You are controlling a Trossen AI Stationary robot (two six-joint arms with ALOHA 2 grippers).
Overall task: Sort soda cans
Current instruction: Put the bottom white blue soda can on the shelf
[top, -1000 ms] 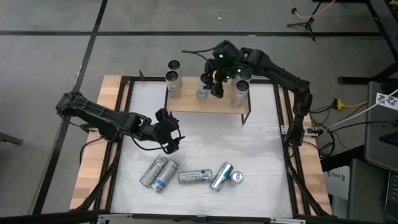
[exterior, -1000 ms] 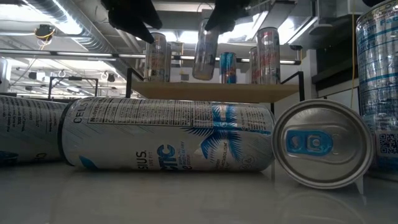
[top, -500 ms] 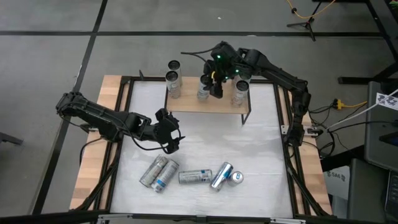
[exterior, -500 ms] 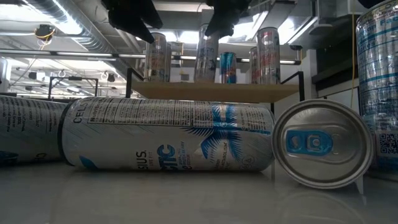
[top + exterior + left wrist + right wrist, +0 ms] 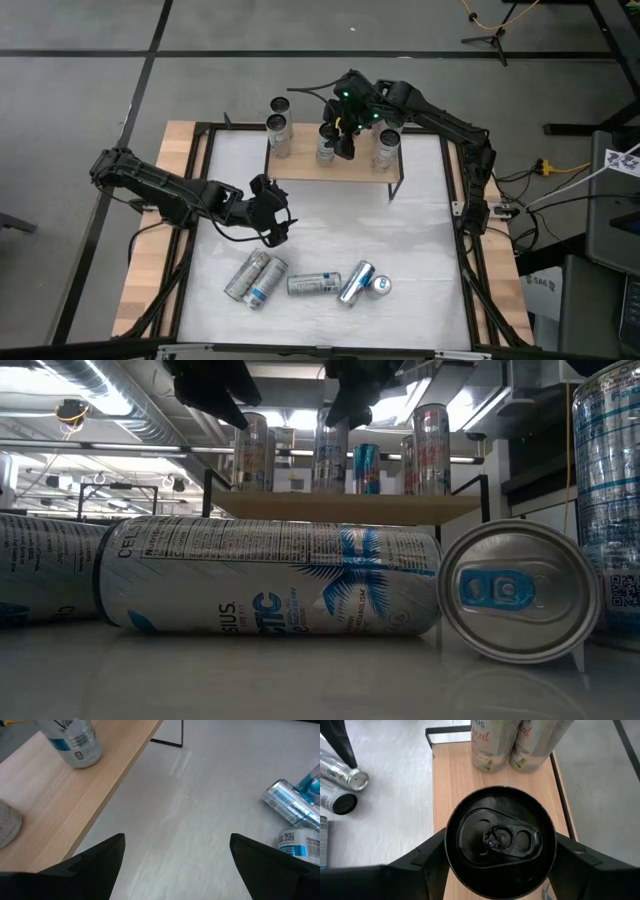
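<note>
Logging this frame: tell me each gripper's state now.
Left gripper: open, empty, over the white tabletop.
Right gripper: shut on the dark-topped silver aluminium can on the wooden shelf.

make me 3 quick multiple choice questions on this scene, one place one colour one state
1. The can under the right gripper stands
A. on the white table top
B. on the wooden shelf
C. on the floor

2. That can's top is
A. silver
B. red
C. black

3. The left gripper is
A. open and empty
B. shut on a can
C. shut on the shelf's edge

Answers:
1 B: the right gripper is over the wooden shelf, and the can stands upright on its boards.
2 C: the right wrist view looks straight down on a black lid.
3 A: the left gripper shows its fingers spread wide, with only bare table between them.
</note>
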